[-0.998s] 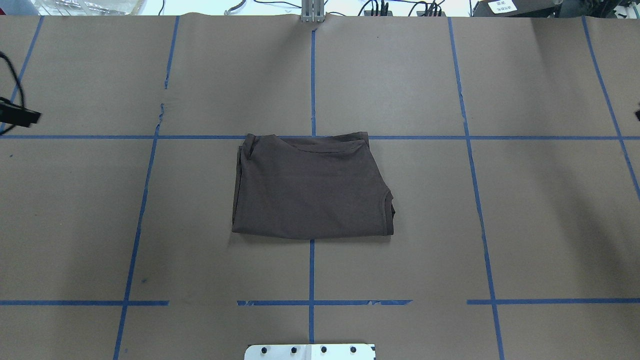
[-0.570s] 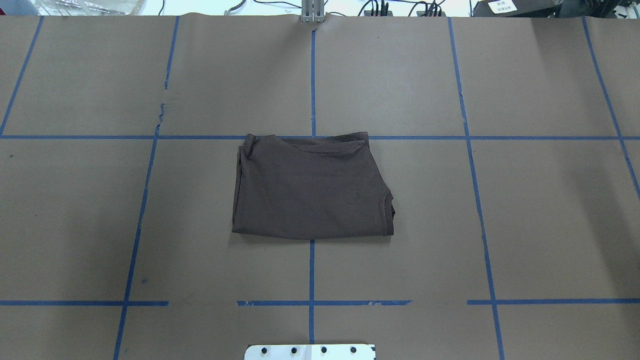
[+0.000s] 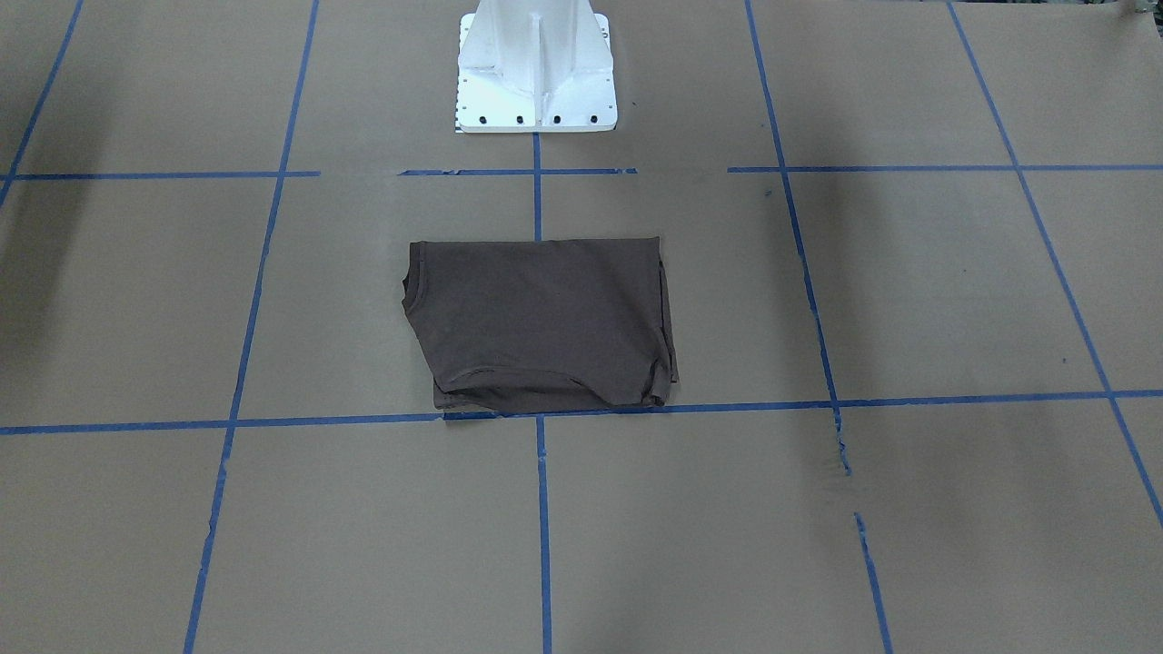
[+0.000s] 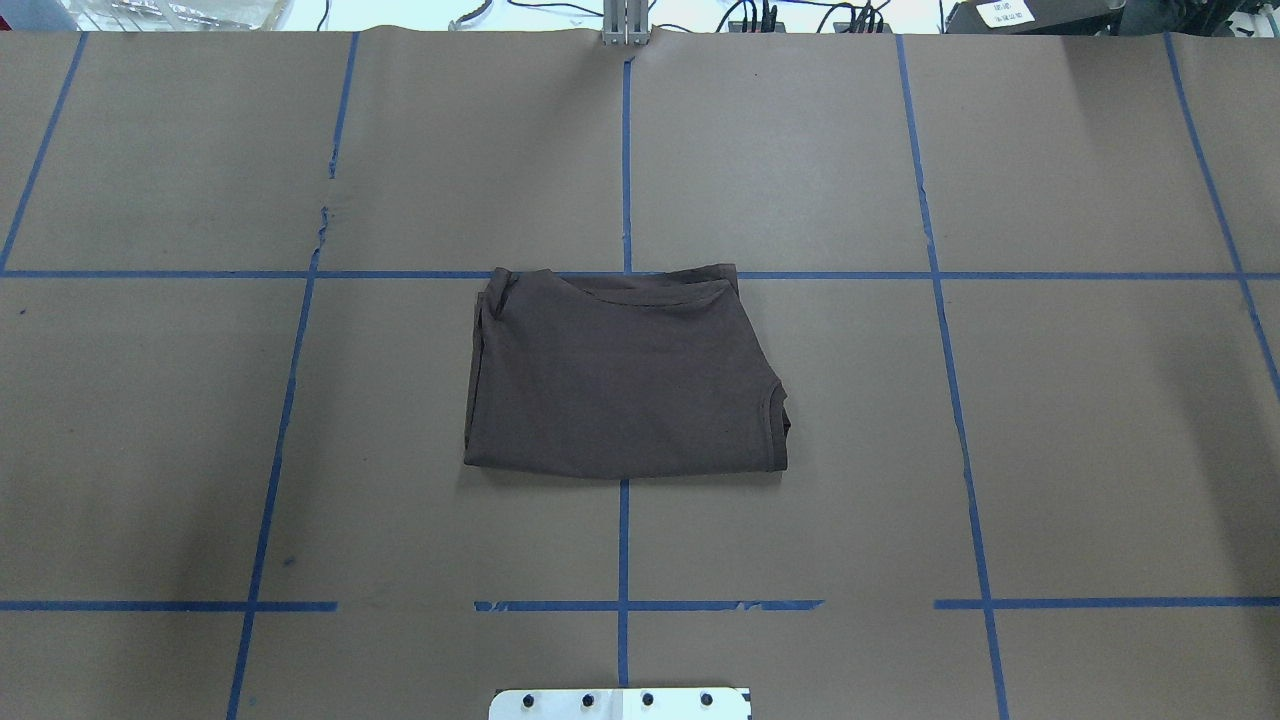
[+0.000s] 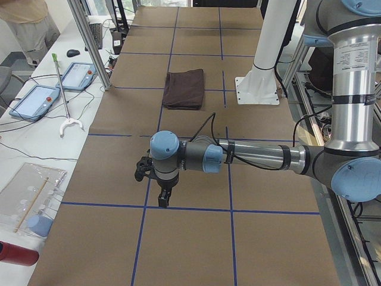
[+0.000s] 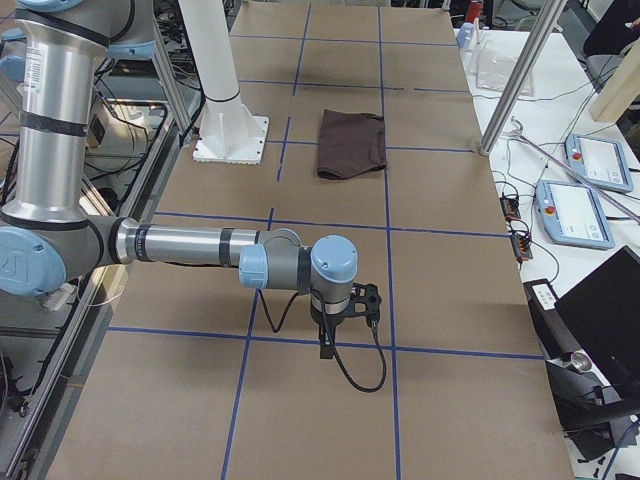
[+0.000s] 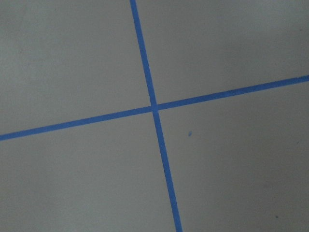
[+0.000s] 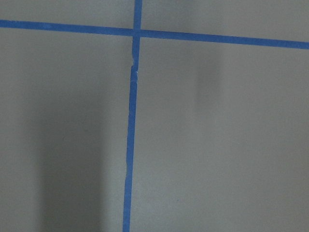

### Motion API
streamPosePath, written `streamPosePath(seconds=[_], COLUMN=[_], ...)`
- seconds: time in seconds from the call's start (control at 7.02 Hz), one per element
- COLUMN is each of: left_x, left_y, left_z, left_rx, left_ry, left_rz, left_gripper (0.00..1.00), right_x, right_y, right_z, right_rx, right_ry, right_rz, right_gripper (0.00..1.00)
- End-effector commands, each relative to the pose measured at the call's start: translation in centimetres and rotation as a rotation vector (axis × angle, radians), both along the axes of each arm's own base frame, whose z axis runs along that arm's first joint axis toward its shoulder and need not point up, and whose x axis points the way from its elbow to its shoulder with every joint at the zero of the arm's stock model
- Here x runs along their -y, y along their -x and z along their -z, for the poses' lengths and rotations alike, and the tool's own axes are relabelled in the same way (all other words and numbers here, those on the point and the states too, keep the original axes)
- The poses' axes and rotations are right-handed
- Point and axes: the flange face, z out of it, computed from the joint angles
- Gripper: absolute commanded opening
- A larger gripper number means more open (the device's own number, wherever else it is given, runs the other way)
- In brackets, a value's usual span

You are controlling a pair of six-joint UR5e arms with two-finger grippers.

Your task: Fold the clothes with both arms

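From where I stand, the dark brown-grey short-sleeved T-shirt (image 4: 620,380) lies in a compact, roughly rectangular bundle at the middle of the brown paper-covered table (image 4: 1100,450). It sits just in front of the white bolted metal pedestal (image 3: 536,73), its far edge along one of the blue tape lines (image 4: 624,540). Neither arm is near it. The silver-grey left arm (image 5: 256,158) reaches out low over the table's left end with the black left gripper (image 5: 162,200) pointing down. The matching right arm (image 6: 190,245) does the same at the other end with the right gripper (image 6: 323,350). Both are well apart from the cloth. The grippers show only from the side, and the wrist cameras see nothing but paper and tape crossings, so I cannot tell whether either claw is apart or together. To my eye the folding looks finished or close to it, and the step in hand is parking clear of the garment. Doing that well means keeping both wrists high and out at the ends, so no finger or trailing cable brushes the bundle and drags a layer loose. If a tidy-up is wanted, the spots I would watch are the bunched corner at the far left edge and the hem peeking out at the near right. Each calls for a light pinch on the top layers only and a short, level pull, with both arms moving together so the stack does not skew.
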Motion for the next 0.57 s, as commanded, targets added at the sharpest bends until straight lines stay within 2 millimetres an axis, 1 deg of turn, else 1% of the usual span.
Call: streamPosePath(seconds=[0.0, 0.14, 0.29, 0.43], left_x=[0.01, -0.4, -0.34, 0.11], left_y=[0.64, 0.7, 0.62, 0.61], left_z=[-0.16, -0.27, -0.59, -0.25], left_rx=[-0.002, -0.004, -0.005, -0.007], left_ry=[0.02, 0.021, 0.014, -0.017], left_rz=[-0.008, -0.007, -0.013, -0.016], left_gripper=[1.0, 1.0, 1.0, 1.0], right_x=[0.19, 0.44, 0.74, 0.75], right_y=[-0.01, -0.01, 0.01, 0.03], right_z=[0.39, 0.72, 0.99, 1.09], right_rx=[0.002, 0.001, 0.002, 0.006], right_ry=[-0.007, -0.015, -0.021, -0.022], right_rz=[-0.002, -0.002, -0.002, -0.002], right_gripper=[1.0, 1.0, 1.0, 1.0])
